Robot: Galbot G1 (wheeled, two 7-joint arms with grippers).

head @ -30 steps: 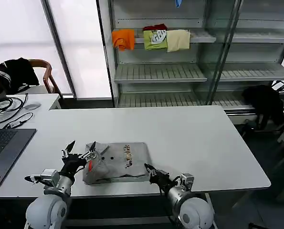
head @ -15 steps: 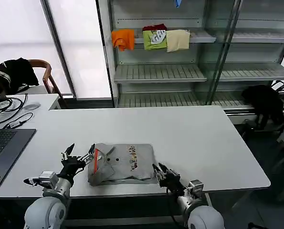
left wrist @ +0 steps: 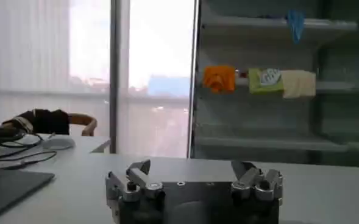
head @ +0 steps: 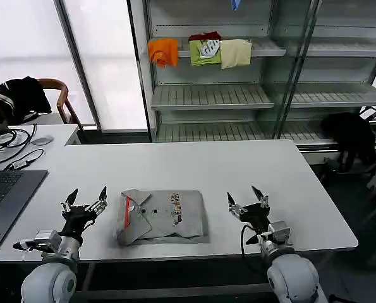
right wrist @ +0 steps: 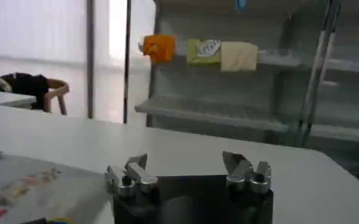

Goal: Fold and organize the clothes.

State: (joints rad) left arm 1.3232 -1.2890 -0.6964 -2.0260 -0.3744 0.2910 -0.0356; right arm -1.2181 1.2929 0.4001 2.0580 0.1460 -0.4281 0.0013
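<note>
The clothes, a light grey T-shirt [head: 163, 216], lie folded into a flat rectangle near the front edge of the white table [head: 238, 170], with a small multicoloured print on top and a red strip at the collar end. In the right wrist view the clothes [right wrist: 27, 182] show beside that gripper. My left gripper [head: 84, 201] stands open a little to the left of the clothes, apart from them and holding nothing; its fingers [left wrist: 136, 173] are spread wide. Equally open and empty, my right gripper [head: 248, 199] stands to the right of the clothes, with its fingertips [right wrist: 138, 164] spread.
A laptop [head: 4, 196] and cables [head: 4, 139] lie at the table's left end. A chair with a black garment [head: 20, 98] stands behind. The shelf unit [head: 219, 95] at the back holds orange, green and cream folded garments [head: 203, 52]. Another black garment [head: 352, 136] hangs far right.
Both grippers let go of the clothes and drew outward, left to the left, right to the right and up. The clothes settled flat into a neater rectangle.
</note>
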